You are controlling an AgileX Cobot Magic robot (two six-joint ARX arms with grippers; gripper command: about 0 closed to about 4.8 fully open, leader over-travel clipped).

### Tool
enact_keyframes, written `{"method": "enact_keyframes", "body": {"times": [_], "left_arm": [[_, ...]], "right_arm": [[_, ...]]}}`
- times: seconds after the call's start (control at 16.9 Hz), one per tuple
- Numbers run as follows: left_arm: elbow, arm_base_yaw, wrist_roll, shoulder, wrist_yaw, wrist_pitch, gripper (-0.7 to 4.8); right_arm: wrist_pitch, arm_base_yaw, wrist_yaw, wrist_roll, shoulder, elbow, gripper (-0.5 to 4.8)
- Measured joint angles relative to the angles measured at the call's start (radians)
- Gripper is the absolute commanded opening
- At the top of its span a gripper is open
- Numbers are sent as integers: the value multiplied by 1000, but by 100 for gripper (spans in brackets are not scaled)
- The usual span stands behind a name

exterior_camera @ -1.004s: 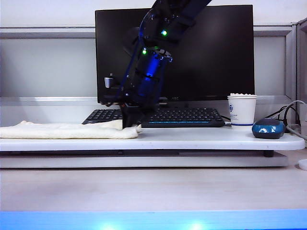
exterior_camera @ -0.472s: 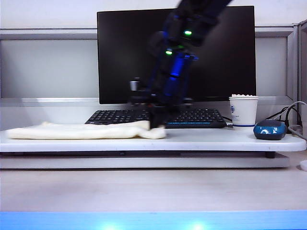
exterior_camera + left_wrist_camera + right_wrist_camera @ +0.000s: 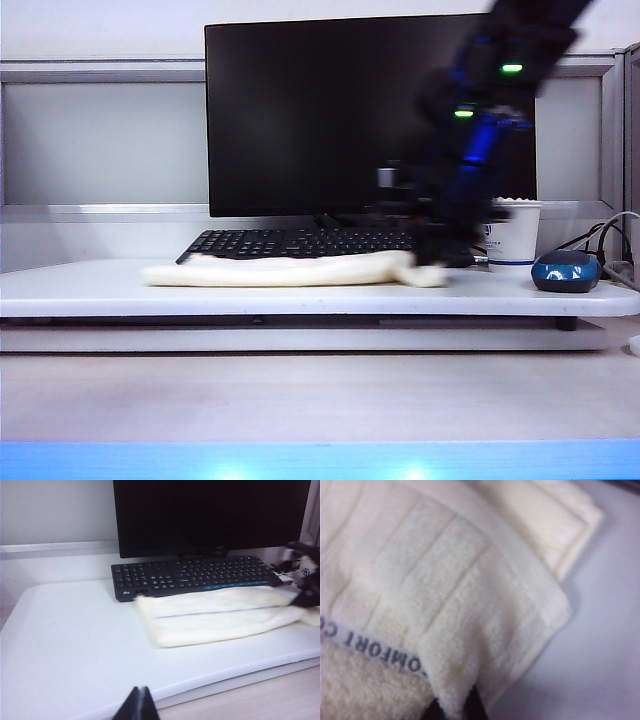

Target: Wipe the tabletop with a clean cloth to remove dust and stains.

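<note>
Now the right claw (image 3: pixel 432 262) sits low over the right part of the white tabletop (image 3: pixel 90 292), its fingers pressed together on the right end of the cream-white cloth (image 3: pixel 285 270). In the exterior view the arm above it is blurred, leaning up toward the upper right across the black monitor (image 3: pixel 320 110). The cloth lies flat and long on the tabletop, just in front of the black keyboard (image 3: pixel 290 241), stretching from left of centre to the claw. In the right wrist view the cloth (image 3: pixel 435 590) fills most of the picture, its folded layers showing ribbed stripes and a printed band, and the dark fingertips (image 3: pixel 470 707) pinch its edge, with bare tabletop (image 3: pixel 600 640) beside it.

A white paper cup (image 3: pixel 520 240) stands just behind the right claw, partly hidden by it, and a blue computer mouse (image 3: pixel 563 270) rests near the tabletop's right end.

The left claw (image 3: pixel 137 705) hangs off the near edge of the tabletop (image 3: pixel 70 645), well apart from the cloth (image 3: pixel 215 622), its two dark tips meeting with nothing between them. From that view the keyboard (image 3: pixel 195 575) lies just behind the cloth, and the right claw (image 3: pixel 307 597) shows as a dark blur at the cloth's far end.
</note>
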Motion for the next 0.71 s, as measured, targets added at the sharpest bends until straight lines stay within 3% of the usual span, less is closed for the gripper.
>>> {"method": "enact_keyframes", "body": {"times": [0.41, 0.65, 0.71], "left_arm": [[0, 0, -1, 0, 0, 2, -6], [0, 0, 0, 0, 0, 2, -6], [0, 0, -1, 0, 0, 2, -6]], "right_arm": [[76, -168, 10, -42, -141, -204, -9], [90, -160, 33, -45, -145, -215, -9], [98, -115, 97, -43, -145, -217, -9]]}}
